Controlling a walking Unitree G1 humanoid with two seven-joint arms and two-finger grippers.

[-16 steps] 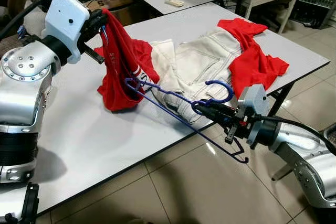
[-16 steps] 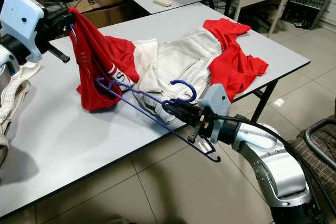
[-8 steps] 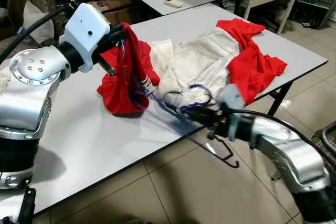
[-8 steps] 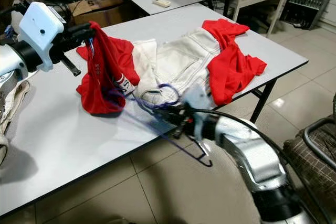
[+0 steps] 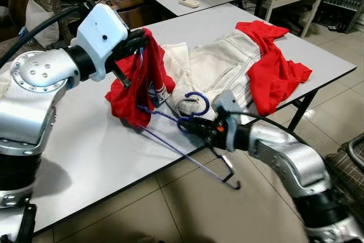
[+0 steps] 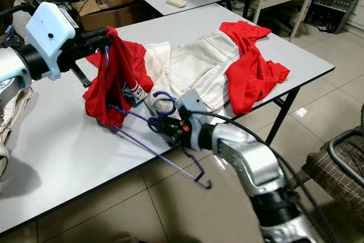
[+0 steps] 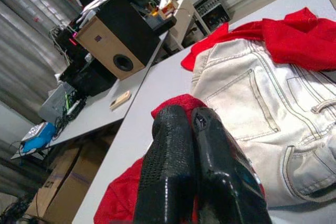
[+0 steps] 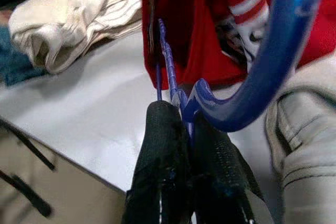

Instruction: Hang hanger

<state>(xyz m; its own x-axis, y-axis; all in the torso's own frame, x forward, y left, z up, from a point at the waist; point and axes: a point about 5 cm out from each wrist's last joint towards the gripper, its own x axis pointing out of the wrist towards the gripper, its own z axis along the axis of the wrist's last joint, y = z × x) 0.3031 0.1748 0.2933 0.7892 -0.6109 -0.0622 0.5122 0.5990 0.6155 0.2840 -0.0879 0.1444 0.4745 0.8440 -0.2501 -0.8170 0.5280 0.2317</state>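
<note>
Blue hanger (image 5: 170, 143), clamped in the right pincer (image 5: 190, 127), is nosing into the red shirt (image 5: 139, 86) the left pincer (image 5: 138, 39) is pinching up, not yet threaded.

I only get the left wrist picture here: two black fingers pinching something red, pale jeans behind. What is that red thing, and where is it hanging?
Observer: It is a red shirt. The left gripper holds it up by one bunched edge above the white table, and its lower part rests on the tabletop.
Operator: Is the other arm doing anything?
Observer: Yes. The right gripper is shut on a blue hanger, just below its hook.
Operator: Where is the hanger pointing?
Observer: One end reaches to the shirt's bottom edge; the other juts out past the table's front edge, over the tiled floor.
</note>
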